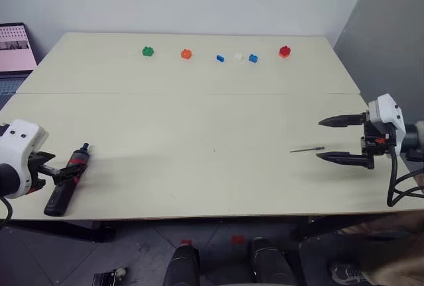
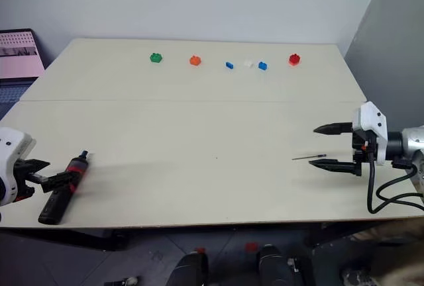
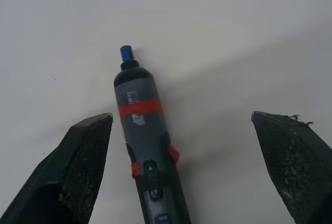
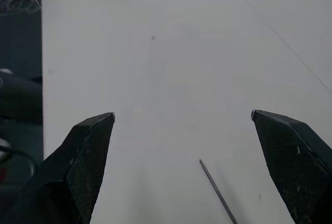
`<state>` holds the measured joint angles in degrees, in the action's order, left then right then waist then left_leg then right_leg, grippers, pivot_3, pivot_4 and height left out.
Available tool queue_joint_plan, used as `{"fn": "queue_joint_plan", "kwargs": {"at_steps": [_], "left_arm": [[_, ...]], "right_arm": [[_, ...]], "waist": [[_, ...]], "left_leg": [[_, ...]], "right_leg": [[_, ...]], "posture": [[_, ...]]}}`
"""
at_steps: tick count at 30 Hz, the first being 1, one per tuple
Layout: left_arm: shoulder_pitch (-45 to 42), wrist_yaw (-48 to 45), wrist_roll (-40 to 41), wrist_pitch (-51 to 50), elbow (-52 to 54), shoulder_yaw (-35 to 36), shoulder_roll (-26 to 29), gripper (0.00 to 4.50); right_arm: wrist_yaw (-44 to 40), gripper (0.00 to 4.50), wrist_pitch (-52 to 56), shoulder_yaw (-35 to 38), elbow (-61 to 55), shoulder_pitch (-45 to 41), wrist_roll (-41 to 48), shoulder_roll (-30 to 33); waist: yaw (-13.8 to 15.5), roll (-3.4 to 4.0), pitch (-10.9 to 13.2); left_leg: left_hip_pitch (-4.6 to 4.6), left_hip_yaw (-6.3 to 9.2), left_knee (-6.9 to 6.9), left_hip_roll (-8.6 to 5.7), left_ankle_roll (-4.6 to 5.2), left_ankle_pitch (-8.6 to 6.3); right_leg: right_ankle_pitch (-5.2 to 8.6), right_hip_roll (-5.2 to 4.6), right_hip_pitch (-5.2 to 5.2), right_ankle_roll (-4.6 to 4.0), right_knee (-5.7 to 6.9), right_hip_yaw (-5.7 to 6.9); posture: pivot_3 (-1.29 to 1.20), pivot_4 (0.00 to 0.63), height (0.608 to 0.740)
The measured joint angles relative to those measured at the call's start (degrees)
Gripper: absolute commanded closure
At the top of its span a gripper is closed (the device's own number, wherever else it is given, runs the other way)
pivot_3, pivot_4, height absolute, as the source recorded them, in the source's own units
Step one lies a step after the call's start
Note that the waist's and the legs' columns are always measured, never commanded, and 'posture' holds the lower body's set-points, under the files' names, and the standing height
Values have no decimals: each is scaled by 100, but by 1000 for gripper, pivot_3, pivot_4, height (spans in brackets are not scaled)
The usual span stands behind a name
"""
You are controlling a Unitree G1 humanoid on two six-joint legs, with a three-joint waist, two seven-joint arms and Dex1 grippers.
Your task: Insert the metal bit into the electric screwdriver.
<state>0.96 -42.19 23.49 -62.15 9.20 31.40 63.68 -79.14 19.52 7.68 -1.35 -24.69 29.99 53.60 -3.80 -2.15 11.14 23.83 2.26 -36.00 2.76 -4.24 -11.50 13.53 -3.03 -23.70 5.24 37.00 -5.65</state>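
Lying on pale table [image 1: 199,120], electric screwdriver [image 1: 65,181] & metal bit [image 1: 307,149], L claw [image 3: 181,125] & R claw [image 1: 329,139] both agape

The electric screwdriver [image 3: 148,146] is carrying the only readable marking: a button low on its black body is showing the word "MAX" in the left wrist view. Above it, two buttons are bearing small arrow signs. A pale label by the red band is staying too blurred to read.
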Motion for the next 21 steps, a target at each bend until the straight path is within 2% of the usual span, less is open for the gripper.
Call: {"fn": "queue_joint_plan", "kwargs": {"at_steps": [12, 17, 21], "left_arm": [[-1083, 523, -242, -405, -1105, -784, 26, 0], [-1770, 443, -330, -488, -1829, -1417, 119, 0], [-2672, 250, -362, -690, -2472, -2088, 118, 0]], "right_arm": [[-204, 60, 718, -540, -317, -1083, 608, -584], [-385, 60, 716, -746, -113, -1331, 584, -686], [-463, 60, 716, -929, -38, -1553, 539, -865]], "waist": [[19, -2, 1], [36, -4, -1], [47, -5, -1]], "left_leg": [[5, 3, 2, 0, 0, 0], [6, 4, 2, 0, 0, 0], [8, 7, 2, 0, 0, 1]], "right_leg": [[0, 1, 1, 0, -2, 5], [0, 2, 2, 0, -1, 7], [-1, 6, 2, 3, 4, 8]], "posture": [[0, 150, 740], [0, 150, 740], [0, 150, 740]]}}
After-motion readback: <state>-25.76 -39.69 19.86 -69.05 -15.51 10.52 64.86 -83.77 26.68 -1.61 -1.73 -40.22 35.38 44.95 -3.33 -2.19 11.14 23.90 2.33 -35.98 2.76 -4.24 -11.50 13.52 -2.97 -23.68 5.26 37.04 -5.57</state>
